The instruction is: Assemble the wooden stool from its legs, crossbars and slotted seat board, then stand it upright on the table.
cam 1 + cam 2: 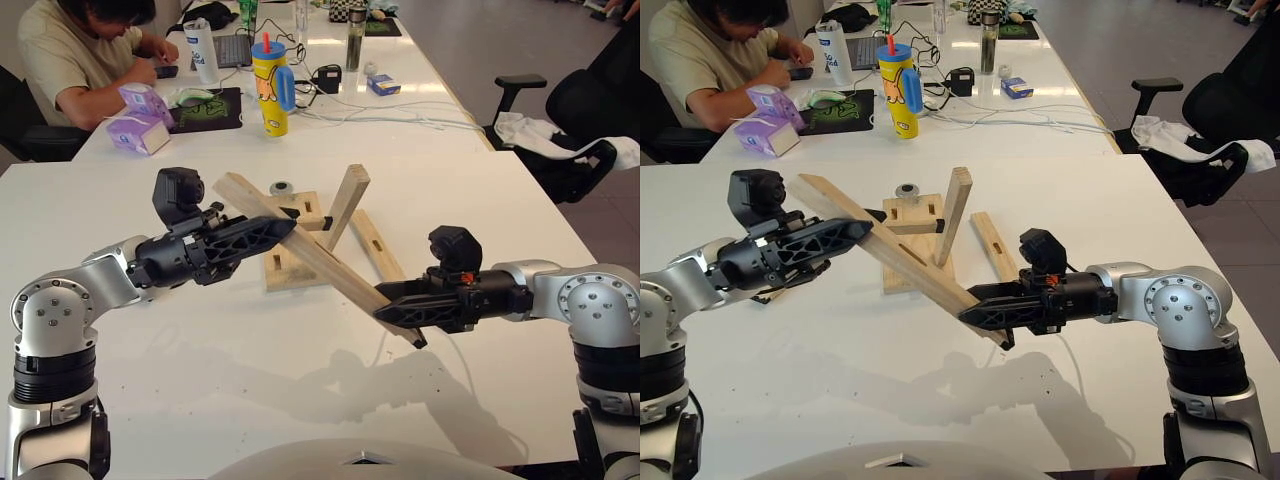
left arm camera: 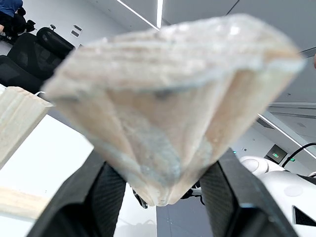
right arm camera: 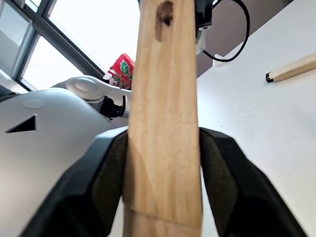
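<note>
A long wooden leg [image 1: 330, 265] slants above the table from far left to near right, held at both ends. My left gripper [image 1: 285, 230] is shut on its upper part and my right gripper [image 1: 385, 305] is shut on its lower end. In the left wrist view the leg's end [image 2: 168, 113] sits between the dark fingers [image 2: 89, 197]. The right wrist view has the leg [image 3: 165, 123] clamped between the fingers [image 3: 103, 177]. Behind, the slotted seat board [image 1: 285, 270] lies flat with a second leg [image 1: 346, 203] leaning up from it. A slotted crossbar [image 1: 378, 245] lies to its right.
A small round grey part [image 1: 281, 187] lies just beyond the board. Another leg lies on the table. On the far table stand a yellow cup [image 1: 270, 85] and purple packs [image 1: 140, 120]. An office chair [image 1: 575, 150] is at the right.
</note>
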Controlling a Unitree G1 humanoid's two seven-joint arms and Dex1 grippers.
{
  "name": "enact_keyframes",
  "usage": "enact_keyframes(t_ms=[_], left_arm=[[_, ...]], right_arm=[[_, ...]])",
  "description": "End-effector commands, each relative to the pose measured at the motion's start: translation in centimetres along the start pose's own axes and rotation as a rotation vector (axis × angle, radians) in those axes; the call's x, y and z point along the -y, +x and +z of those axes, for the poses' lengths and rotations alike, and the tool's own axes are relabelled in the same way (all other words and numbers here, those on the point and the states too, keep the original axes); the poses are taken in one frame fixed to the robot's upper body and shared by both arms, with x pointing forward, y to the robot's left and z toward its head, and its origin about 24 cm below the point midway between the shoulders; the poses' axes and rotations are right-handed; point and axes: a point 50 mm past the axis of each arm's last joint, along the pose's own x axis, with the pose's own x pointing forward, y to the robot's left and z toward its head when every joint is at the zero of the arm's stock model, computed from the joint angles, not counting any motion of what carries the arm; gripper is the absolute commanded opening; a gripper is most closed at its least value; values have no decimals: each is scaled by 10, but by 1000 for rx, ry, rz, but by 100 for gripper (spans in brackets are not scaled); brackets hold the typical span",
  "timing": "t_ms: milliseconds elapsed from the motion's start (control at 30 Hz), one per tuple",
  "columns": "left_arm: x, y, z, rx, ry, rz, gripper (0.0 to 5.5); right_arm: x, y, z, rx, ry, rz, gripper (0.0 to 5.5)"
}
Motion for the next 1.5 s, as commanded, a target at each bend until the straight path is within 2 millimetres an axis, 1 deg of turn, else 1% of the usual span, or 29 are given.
enact_keyframes(t_ms=[33,67,133,200,233,300,333,400,433,500,600,667,767,967,1067,1200,1300,1367,1500], left_arm=[[-11,-36,-7,-40,-15,190,202],[-11,-44,-4,-27,-5,221,202],[-11,-60,8,-10,35,279,202],[-8,-76,22,-10,84,337,202],[-7,-84,30,-18,109,366,202],[-5,-98,45,-33,153,416,202],[-5,-105,51,-48,179,443,202],[-6,-116,61,-90,227,497,202],[-7,-120,64,-113,245,515,202],[-10,-126,68,-152,280,542,202],[-12,-131,72,-193,321,558,202],[-15,-130,73,-215,339,556,202],[-21,-126,72,-224,356,543,202],[-33,-118,57,-243,389,548,202],[-39,-115,50,-256,409,555,202],[-48,-105,48,-263,448,546,202],[-60,-86,46,-280,475,499,202],[-65,-80,46,-298,483,483,202],[-76,-75,41,-357,499,484,202]], right_arm=[[17,-14,8,132,-38,-139,250],[22,-17,6,152,-44,-189,260],[34,-16,-3,161,-58,-286,289],[47,-8,-16,162,-59,-366,313],[55,-3,-23,166,-63,-408,313],[69,12,-36,160,-74,-467,313],[79,23,-41,163,-82,-516,313],[102,43,-45,183,-119,-649,313],[110,51,-46,195,-129,-696,313],[120,65,-45,243,-129,-735,313],[129,78,-45,238,-150,-766,313],[134,81,-44,247,-148,-789,313],[138,75,-42,262,-166,-840,313],[149,54,-32,282,-189,-970,313],[150,56,-31,259,-199,-960,313],[151,62,-37,184,-223,-959,313],[160,68,-57,27,-251,-1035,313],[161,71,-63,-2,-249,-1047,313],[164,75,-72,-38,-240,-1062,313]])
